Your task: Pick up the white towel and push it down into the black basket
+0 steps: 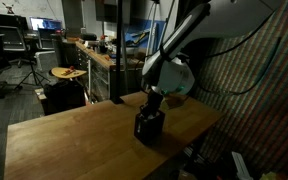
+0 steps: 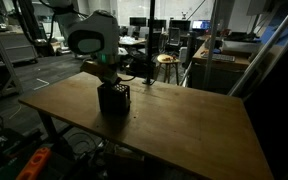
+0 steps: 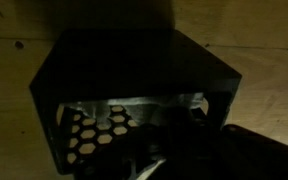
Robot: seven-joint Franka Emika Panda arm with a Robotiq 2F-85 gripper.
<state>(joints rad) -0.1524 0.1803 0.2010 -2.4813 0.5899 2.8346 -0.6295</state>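
Observation:
The black basket (image 1: 149, 126) (image 2: 114, 98) stands on the wooden table, small and cube-shaped. My gripper (image 1: 153, 102) (image 2: 108, 80) reaches straight down into its open top. From the wrist the basket (image 3: 134, 55) fills the view. The white towel (image 3: 134, 103) shows only as pale folds along the inner wall, above a honeycomb-patterned side. My gripper (image 3: 174, 140) is a dark shape just inside the basket's rim, shut with cloth at its tips. No towel lies on the table in either exterior view.
The wooden table (image 1: 74, 140) (image 2: 184, 130) spreads around the basket, with its edge a short way from the basket in an exterior view. Beyond the table stand a round stool (image 1: 69, 73) (image 2: 166, 60), benches and desks in a dim room.

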